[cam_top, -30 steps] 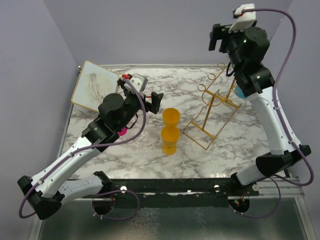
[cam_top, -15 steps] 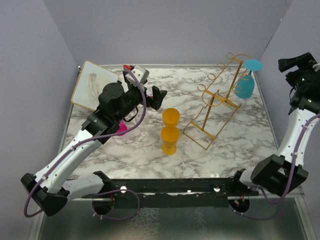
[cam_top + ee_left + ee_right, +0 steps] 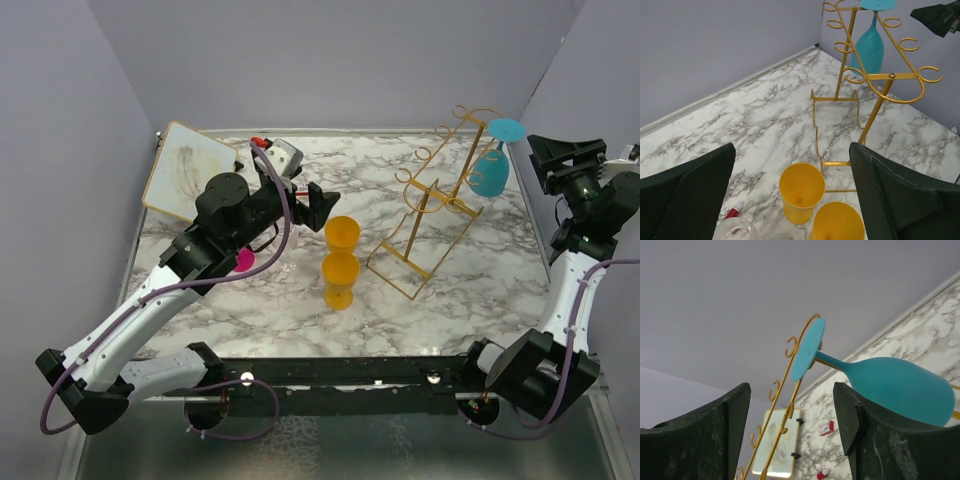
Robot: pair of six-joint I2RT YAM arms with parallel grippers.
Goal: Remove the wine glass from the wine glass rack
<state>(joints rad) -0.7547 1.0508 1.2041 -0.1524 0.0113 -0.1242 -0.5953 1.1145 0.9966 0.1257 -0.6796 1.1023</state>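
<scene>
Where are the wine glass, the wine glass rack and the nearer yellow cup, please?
wine glass (image 3: 489,176): top external view, on its teal bowl.
wine glass rack (image 3: 891,76): left wrist view, on the crossbar joint.
nearer yellow cup (image 3: 340,268): top external view, inside its open mouth.

Teal wine glass (image 3: 489,172) on rack (image 3: 432,195)

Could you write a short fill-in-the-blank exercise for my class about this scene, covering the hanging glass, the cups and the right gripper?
1. The wine glass hangs on the wine glass rack with its bowl pointing ____.
2. Beside the rack stand ____ yellow cups.
3. The right gripper faces the glass with its jaws ____, holding nothing.

Missing words: down; two; open
</scene>
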